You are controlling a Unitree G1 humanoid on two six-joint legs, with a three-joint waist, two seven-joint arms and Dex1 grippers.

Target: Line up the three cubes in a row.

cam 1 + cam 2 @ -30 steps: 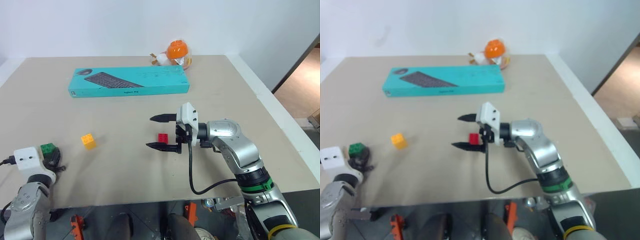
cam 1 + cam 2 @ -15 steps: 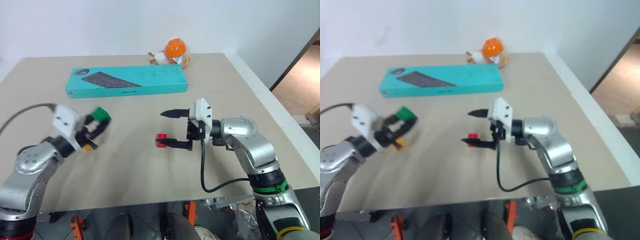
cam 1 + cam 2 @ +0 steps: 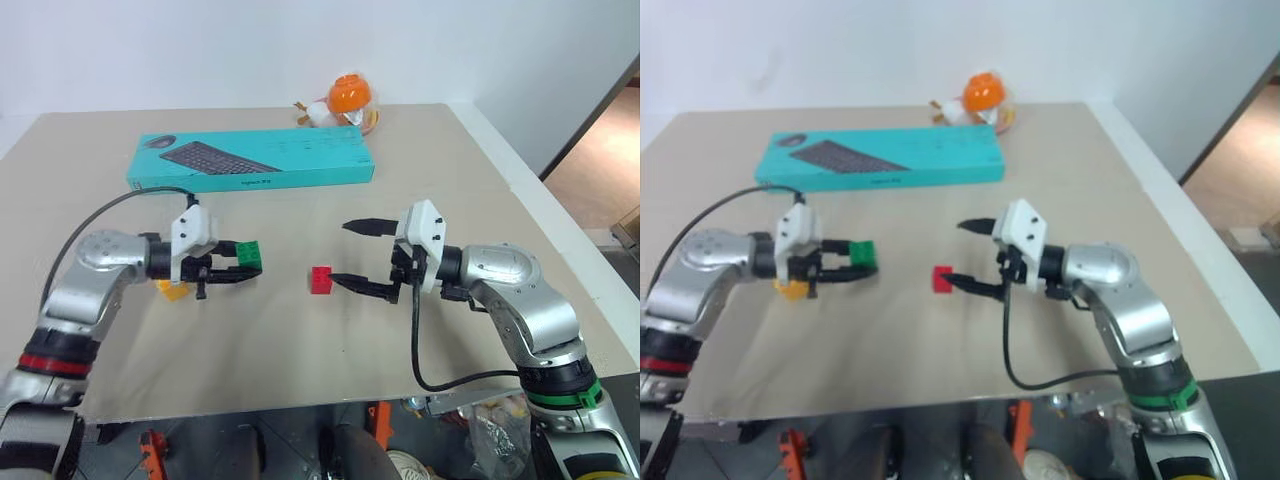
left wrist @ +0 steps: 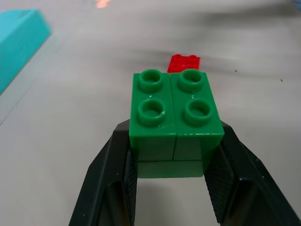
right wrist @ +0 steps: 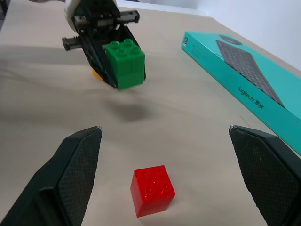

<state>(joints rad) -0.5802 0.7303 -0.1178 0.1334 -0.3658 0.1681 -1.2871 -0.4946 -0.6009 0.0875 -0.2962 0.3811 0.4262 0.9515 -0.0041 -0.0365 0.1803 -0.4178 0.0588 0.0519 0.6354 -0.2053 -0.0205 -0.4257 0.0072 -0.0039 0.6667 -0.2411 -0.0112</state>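
**Green cube carried toward the red one**

While the green cube (image 3: 249, 254) was pinched in the left gripper (image 3: 238, 264) above the table (image 3: 300, 370), the red cube (image 3: 321, 279) lay before the wide-spread right gripper (image 3: 352, 254). The yellow cube (image 3: 172, 291) sat under the left wrist. A level, slow lowering beside red was judged best.

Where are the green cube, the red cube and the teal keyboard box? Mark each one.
green cube (image 4: 175, 101): left wrist view, on its studded top face.
red cube (image 5: 151, 189): right wrist view, on its top face.
teal keyboard box (image 3: 300, 165): left eye view, on its printed lid.

Lab-like room: bare test table (image 3: 300, 340), white wall (image 3: 200, 50).
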